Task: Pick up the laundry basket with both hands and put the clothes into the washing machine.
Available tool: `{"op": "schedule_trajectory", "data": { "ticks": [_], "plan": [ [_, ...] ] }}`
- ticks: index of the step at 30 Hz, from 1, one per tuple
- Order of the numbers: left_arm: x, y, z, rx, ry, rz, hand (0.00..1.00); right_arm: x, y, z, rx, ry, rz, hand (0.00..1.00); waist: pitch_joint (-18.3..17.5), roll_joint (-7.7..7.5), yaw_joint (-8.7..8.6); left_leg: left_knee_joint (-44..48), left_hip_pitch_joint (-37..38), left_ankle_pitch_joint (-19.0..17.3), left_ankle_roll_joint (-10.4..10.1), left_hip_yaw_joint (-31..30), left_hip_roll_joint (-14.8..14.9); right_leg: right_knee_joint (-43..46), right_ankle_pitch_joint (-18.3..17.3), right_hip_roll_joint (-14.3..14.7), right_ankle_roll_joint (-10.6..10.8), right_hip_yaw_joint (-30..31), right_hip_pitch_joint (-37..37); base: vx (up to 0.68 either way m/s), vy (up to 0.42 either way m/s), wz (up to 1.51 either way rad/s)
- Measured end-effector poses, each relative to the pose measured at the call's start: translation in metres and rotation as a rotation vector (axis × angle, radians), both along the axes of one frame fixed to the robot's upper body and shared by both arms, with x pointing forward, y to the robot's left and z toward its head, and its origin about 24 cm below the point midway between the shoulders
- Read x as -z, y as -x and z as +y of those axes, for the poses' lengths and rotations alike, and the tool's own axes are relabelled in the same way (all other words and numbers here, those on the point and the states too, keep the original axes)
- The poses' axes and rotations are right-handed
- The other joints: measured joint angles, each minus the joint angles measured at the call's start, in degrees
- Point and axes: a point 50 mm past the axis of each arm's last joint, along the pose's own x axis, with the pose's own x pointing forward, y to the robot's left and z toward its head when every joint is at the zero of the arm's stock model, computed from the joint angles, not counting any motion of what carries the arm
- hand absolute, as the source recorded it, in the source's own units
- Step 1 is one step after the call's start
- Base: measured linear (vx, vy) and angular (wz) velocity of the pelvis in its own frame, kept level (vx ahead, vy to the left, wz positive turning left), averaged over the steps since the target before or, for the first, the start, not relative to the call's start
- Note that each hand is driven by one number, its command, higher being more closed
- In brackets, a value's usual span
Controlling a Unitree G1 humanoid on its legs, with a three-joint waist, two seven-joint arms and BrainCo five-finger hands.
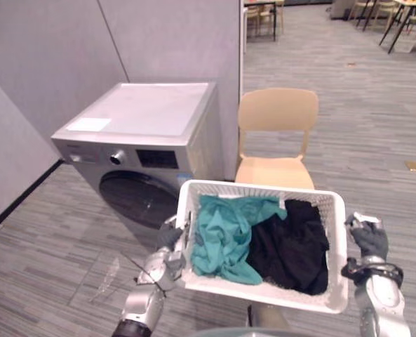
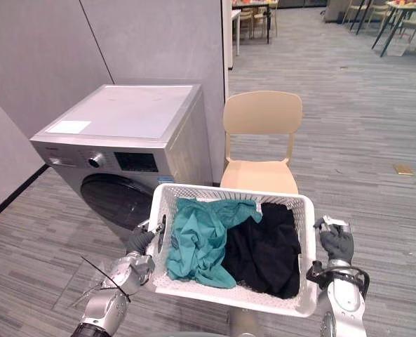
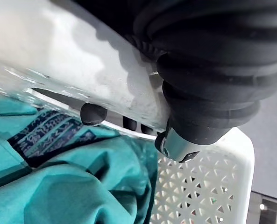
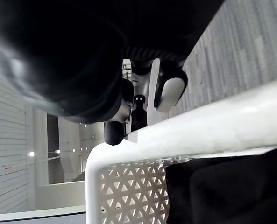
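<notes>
Left hand (image 3: 208,107): dark ribbed cover close against the white rim of the laundry basket (image 3: 82,70); dark fingertips (image 3: 93,114) curled through the handle slot under that rim, gripping it; teal garment (image 3: 82,186) heaped inside the basket, just below the fingertips, with a dark blue patterned patch (image 3: 49,135) on it; perforated basket wall (image 3: 199,186) with small triangular holes beside the garment; grey floor (image 3: 273,116) beyond the basket corner.
</notes>
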Motion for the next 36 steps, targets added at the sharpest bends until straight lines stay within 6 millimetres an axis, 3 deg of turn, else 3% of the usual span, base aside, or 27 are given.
{"op": "schedule_trajectory", "data": {
  "ticks": [1,2,3,4,5,7,8,9,11,12,13,14,15,18,20,22,24,27,30,31,32,33,35,36],
  "plan": [
    [0.000,0.000,-0.002,-0.001,0.010,0.000,1.00,-0.002,0.004,-0.001,-0.001,0.012,0.002,1.00,0.1,-0.07,-0.04,8.5,-2.8,0.2,-0.4,0.2,1.3,0.8,-2.3,0.0,-1.0,-1.6,1.8,0.29,-0.267,0.60],
    [0.000,0.000,-0.004,-0.002,0.017,-0.002,1.00,-0.002,0.009,-0.001,-0.001,0.018,0.010,1.00,0.8,0.78,-1.09,24.8,-9.0,3.4,-4.2,0.6,4.5,0.9,-4.8,0.4,-2.2,-4.5,5.0,0.27,-0.263,0.58],
    [0.000,0.000,-0.004,-0.001,0.018,-0.001,1.00,-0.004,0.012,-0.002,-0.005,0.023,0.011,1.00,1.2,1.15,-1.15,31.1,-11.6,6.8,-5.3,1.0,6.0,1.1,-6.0,1.0,-2.5,-5.2,6.3,0.30,-0.291,0.25],
    [0.001,0.002,-0.003,0.001,0.022,0.004,1.00,-0.007,0.015,-0.001,-0.017,0.035,0.012,1.00,1.3,1.91,-0.25,39.9,-15.5,16.1,-5.7,3.0,8.8,1.8,-8.0,2.5,-4.3,-4.9,8.4,0.26,-0.217,-0.34],
    [0.002,0.003,-0.003,0.002,0.026,0.007,1.00,-0.007,0.017,0.000,-0.020,0.031,0.013,1.00,1.7,2.25,1.20,45.3,-17.4,21.3,-5.2,4.7,10.9,1.9,-9.0,3.4,-5.4,-4.2,10.1,0.33,-0.199,-0.55],
    [0.002,0.003,-0.004,0.009,0.028,0.007,1.00,-0.005,0.021,-0.001,-0.013,0.030,0.027,1.00,2.0,2.33,1.50,54.0,-21.6,20.3,-4.4,6.0,14.0,1.7,-10.8,4.0,-6.6,-4.1,13.0,0.27,-0.083,-0.35],
    [0.003,0.004,-0.005,0.011,0.028,0.009,1.00,-0.003,0.024,-0.002,-0.009,0.030,0.041,1.00,2.2,2.01,1.54,55.6,-24.6,16.5,-3.2,7.4,15.7,0.7,-11.9,3.8,-7.1,-3.9,15.5,0.30,-0.041,-0.18],
    [0.003,0.004,-0.005,0.012,0.029,0.010,1.00,-0.003,0.024,-0.002,-0.008,0.032,0.043,1.00,2.2,2.00,1.58,54.1,-25.5,14.8,-2.7,8.1,16.0,0.0,-12.1,3.6,-7.3,-3.7,16.4,0.29,-0.004,-0.25],
    [0.002,0.003,-0.005,0.012,0.029,0.009,1.00,-0.006,0.022,-0.004,-0.016,0.050,0.040,1.00,2.2,1.98,1.83,41.7,-27.8,9.4,-3.3,10.4,15.9,-2.6,-12.9,2.4,-6.8,-2.5,19.3,0.33,0.068,-0.24],
    [0.002,0.003,-0.005,0.014,0.029,0.009,1.00,-0.006,0.022,-0.004,-0.016,0.050,0.040,1.00,2.2,1.88,2.00,36.2,-27.4,8.7,-3.6,10.8,15.4,-3.1,-13.1,1.8,-6.5,-2.2,19.8,0.38,0.109,-0.21],
    [0.003,0.003,-0.006,0.015,0.031,0.010,1.00,-0.007,0.022,-0.006,-0.020,0.065,0.042,1.00,2.0,1.82,1.99,24.7,-25.4,8.7,-3.9,10.9,13.6,-3.3,-12.7,0.8,-5.4,-2.5,19.8,0.38,0.151,-0.26],
    [0.002,0.003,-0.009,0.019,0.036,0.007,1.00,-0.007,0.022,-0.009,-0.022,0.085,0.052,1.00,1.7,2.30,1.97,8.8,-22.7,12.0,-4.9,8.6,10.4,-3.2,-13.5,-0.1,-3.8,-1.8,19.9,0.44,0.220,-0.29],
    [0.001,0.002,-0.012,0.026,0.044,0.001,1.00,-0.012,0.020,-0.014,-0.024,0.119,0.049,1.00,1.4,3.44,1.86,1.5,-22.1,19.2,-4.7,7.9,9.1,-2.4,-15.0,-0.2,-2.0,-0.9,19.7,0.36,0.190,-0.26],
    [-0.001,0.001,-0.022,0.078,0.057,-0.006,1.00,-0.010,0.027,-0.024,0.041,0.126,0.076,1.00,0.9,2.41,0.61,-2.6,-20.3,16.5,-3.2,10.1,5.8,-1.0,-15.3,-3.5,1.5,0.8,19.6,0.40,0.213,0.24],
    [0.003,0.008,-0.042,0.156,0.070,0.022,1.00,-0.012,0.038,-0.045,0.136,0.145,0.092,1.00,0.6,2.14,1.36,-5.8,-18.6,16.6,-2.6,11.4,3.9,-2.3,-14.3,-4.6,3.4,3.0,20.0,0.27,0.134,-0.03],
    [0.008,0.011,-0.046,0.164,0.074,0.054,1.00,-0.013,0.040,-0.048,0.138,0.155,0.096,1.00,0.3,1.52,1.18,-7.8,-17.5,16.6,-2.5,11.5,3.6,-2.8,-13.7,-4.8,4.5,4.1,20.0,0.16,0.024,-0.19],
    [0.011,0.007,-0.045,0.164,0.069,0.071,1.00,-0.013,0.045,-0.051,0.122,0.159,0.114,1.00,-0.1,1.03,0.70,-9.4,-16.3,16.6,-2.4,11.5,3.6,-3.6,-13.5,-4.7,4.9,4.1,20.8,0.10,-0.043,-0.05],
    [0.012,0.006,-0.048,0.179,0.066,0.071,1.00,-0.007,0.050,-0.063,0.126,0.175,0.176,1.00,-1.2,1.50,0.74,-11.1,-15.6,16.9,-2.1,10.9,3.3,-3.5,-13.5,-4.6,4.9,3.0,21.0,0.04,-0.090,0.15],
    [0.012,0.008,-0.057,0.235,0.067,0.071,1.00,0.001,0.058,-0.066,0.134,0.175,0.229,1.00,-1.6,2.20,0.82,-10.9,-15.8,18.9,0.5,8.1,2.7,0.6,-13.0,-4.1,5.7,0.6,21.2,-0.02,-0.151,0.65],
    [0.013,0.006,-0.059,0.247,0.068,0.075,1.00,0.003,0.063,-0.067,0.155,0.167,0.235,1.00,-1.1,3.77,0.40,-10.2,-16.2,19.2,0.8,6.2,4.5,6.3,-14.0,-2.4,5.0,1.2,18.4,-0.12,-0.210,0.63],
    [0.014,0.004,-0.058,0.244,0.065,0.076,1.00,0.001,0.060,-0.065,0.146,0.168,0.222,1.00,-0.7,3.00,1.15,-9.7,-17.1,19.9,-0.3,5.6,5.2,0.4,-15.9,-3.3,1.7,1.3,17.5,-0.18,-0.276,0.73],
    [0.013,0.000,-0.059,0.245,0.064,0.069,1.00,-0.001,0.056,-0.062,0.147,0.162,0.195,1.00,0.5,2.63,1.33,-7.8,-18.1,19.6,-1.1,5.2,5.6,-3.7,-15.2,-3.5,1.3,-0.1,18.9,-0.15,-0.209,0.69],
    [0.012,-0.001,-0.065,0.250,0.079,0.070,1.00,0.000,0.061,-0.065,0.187,0.148,0.194,1.00,1.3,3.40,0.94,-5.7,-19.5,21.1,-2.9,5.7,7.3,-3.0,-14.3,-2.4,0.5,-3.7,19.2,-0.15,-0.152,0.72],
    [0.012,-0.001,-0.065,0.252,0.079,0.071,1.00,0.001,0.061,-0.064,0.196,0.143,0.191,1.00,1.3,3.42,1.08,-2.7,-20.5,19.8,-4.0,6.7,7.6,-2.7,-14.1,-2.2,-0.5,-4.9,19.1,-0.16,-0.105,0.39]
  ]
}}
